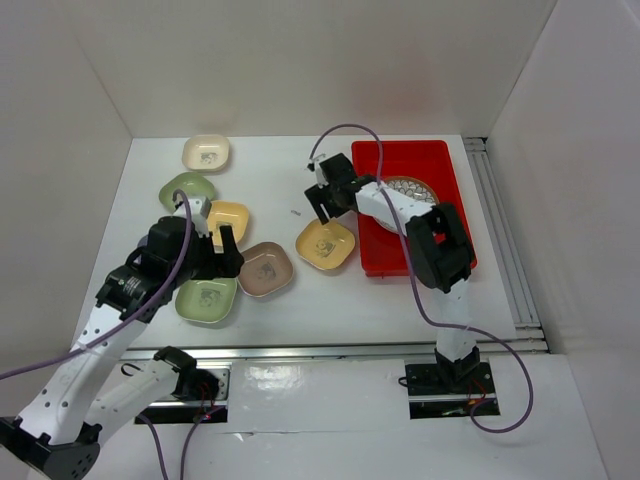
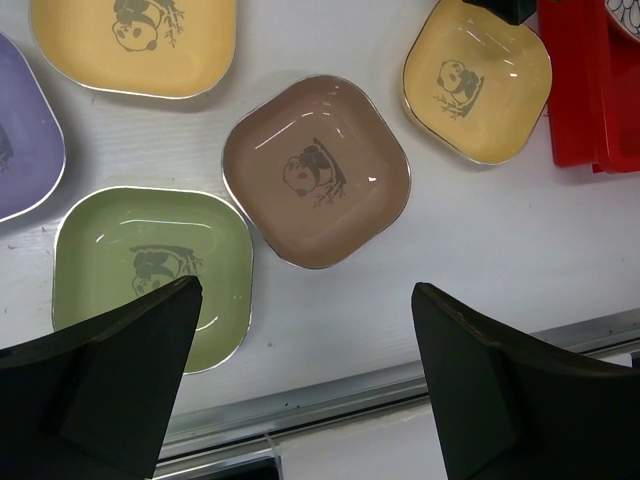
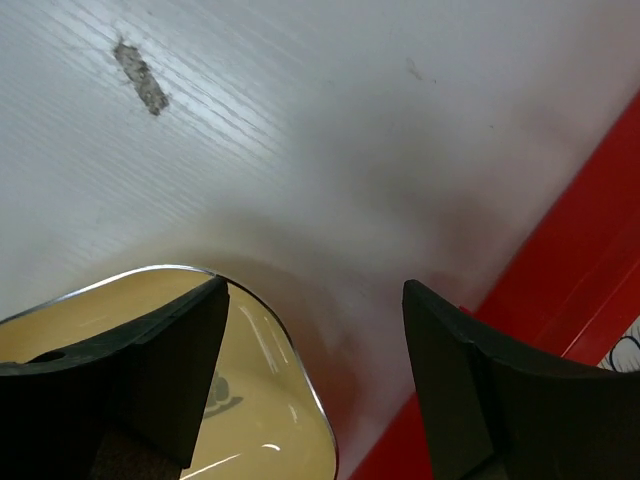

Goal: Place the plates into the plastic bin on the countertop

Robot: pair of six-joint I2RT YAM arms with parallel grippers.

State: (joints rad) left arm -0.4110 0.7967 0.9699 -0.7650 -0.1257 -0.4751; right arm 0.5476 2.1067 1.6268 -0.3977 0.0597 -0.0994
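- On the right side of the flat white countertop (image 1: 400, 300) lies the shallow rectangular red plastic bin (image 1: 440, 165). One round brown-rimmed plate with a white petal pattern (image 1: 410, 188) lies inside it.
- Just left of the bin, on the countertop, sits a yellow rounded-square plate with a panda mark (image 1: 326, 243).
- The right gripper (image 3: 315, 300) hangs over this yellow plate's far corner with its jaws apart, not clenched on anything. In the right wrist view one finger (image 3: 130, 370) stands over the dish's hollow and the other stands outside over bare table, with the rim running between them. Whether either finger touches the plate cannot be told.
- The left gripper (image 2: 305, 300) is spread wide and holds nothing. It hovers above the countertop near the dusty-pink rounded-square plate (image 2: 315, 170) and a green rounded-square plate (image 2: 150, 260).
- Four more rounded-square plates rest on the countertop outside the bin: a second yellow plate (image 2: 135, 40), a lavender plate (image 2: 20, 140), a second green plate (image 1: 185, 188) and a cream plate (image 1: 206, 152) at the far left.
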